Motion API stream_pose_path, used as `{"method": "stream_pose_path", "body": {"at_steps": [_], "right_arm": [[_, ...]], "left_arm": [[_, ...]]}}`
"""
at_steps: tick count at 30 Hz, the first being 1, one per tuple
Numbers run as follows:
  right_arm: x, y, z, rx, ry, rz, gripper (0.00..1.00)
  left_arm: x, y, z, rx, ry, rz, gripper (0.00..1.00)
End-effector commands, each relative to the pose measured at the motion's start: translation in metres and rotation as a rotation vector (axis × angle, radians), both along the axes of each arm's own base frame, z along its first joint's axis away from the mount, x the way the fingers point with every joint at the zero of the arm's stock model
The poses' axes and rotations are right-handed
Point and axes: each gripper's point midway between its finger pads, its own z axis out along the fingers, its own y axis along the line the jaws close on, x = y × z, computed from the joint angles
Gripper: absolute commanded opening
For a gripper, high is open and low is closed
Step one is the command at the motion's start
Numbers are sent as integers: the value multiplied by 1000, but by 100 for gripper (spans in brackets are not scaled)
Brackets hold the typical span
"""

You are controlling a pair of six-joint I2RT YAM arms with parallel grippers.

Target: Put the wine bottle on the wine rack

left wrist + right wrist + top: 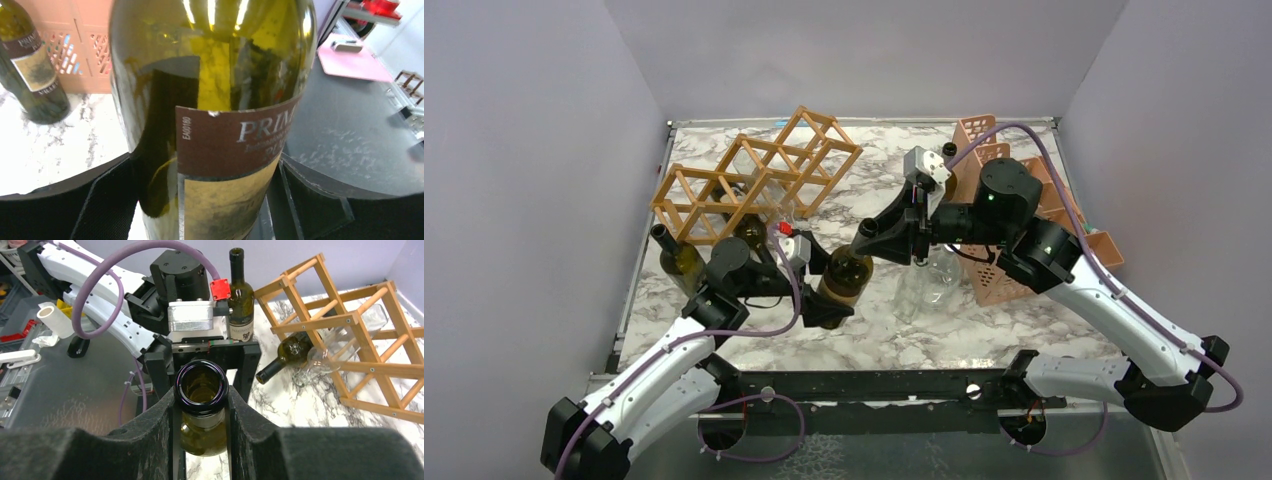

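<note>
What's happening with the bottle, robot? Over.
Right gripper shut on bottle neck. Left gripper around its body, grip unclear. Not in rack yet. Second bottle lies in rack.

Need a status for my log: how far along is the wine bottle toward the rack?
Done: a dark bottle and a clear bottle lie in the wine rack. In hand: the right gripper has its fingers shut on the neck of the wine bottle; the left gripper flanks its body. Left: carrying it over and into a cell.
</note>
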Motion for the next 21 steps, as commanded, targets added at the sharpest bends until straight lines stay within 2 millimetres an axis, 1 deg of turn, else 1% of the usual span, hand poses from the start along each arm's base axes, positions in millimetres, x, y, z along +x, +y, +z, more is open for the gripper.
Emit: {"method": "stream_pose_path", "body": {"at_steps": [1, 3, 5, 6, 7, 8, 9, 10, 11, 15, 16, 18, 19, 21], "right_arm": [[-27, -10, 70, 183, -147, 98, 1], [-28, -12, 70, 181, -142, 95, 1], [-29, -13, 68, 176, -133, 89, 1], [-28, -14, 67, 172, -127, 83, 1], [-28, -15, 64, 166, -118, 73, 1], [-26, -16, 61, 157, -107, 62, 1], [-25, -17, 58, 149, -96, 51, 5], [-25, -18, 55, 138, -84, 43, 14], [-25, -18, 51, 126, -75, 38, 25], [-26, -22, 35, 80, -54, 33, 56], [-26, -23, 32, 71, -49, 27, 61], [-23, -27, 29, 60, -47, -8, 67], [-21, -30, 27, 55, -44, -29, 72], [-22, -35, 25, 48, -50, -43, 76]], "left_arm": [[-2, 2, 17, -40, -86, 1, 77], [6, 4, 24, -54, -129, 58, 61], [10, 6, 33, -65, -202, 86, 47], [11, 7, 37, -66, -248, 88, 36], [12, 7, 39, -63, -293, 89, 16], [15, 9, 41, -51, -343, 101, 1], [19, 10, 41, -34, -388, 115, 0], [26, 11, 43, -10, -443, 139, 0], [32, 13, 45, 10, -480, 165, 0], [57, 20, 59, 82, -641, 259, 0], [63, 22, 63, 96, -705, 284, 0], [75, 29, 74, 116, -823, 354, 0], [80, 33, 78, 133, -888, 381, 0], [87, 40, 82, 192, -1033, 404, 0]]}}
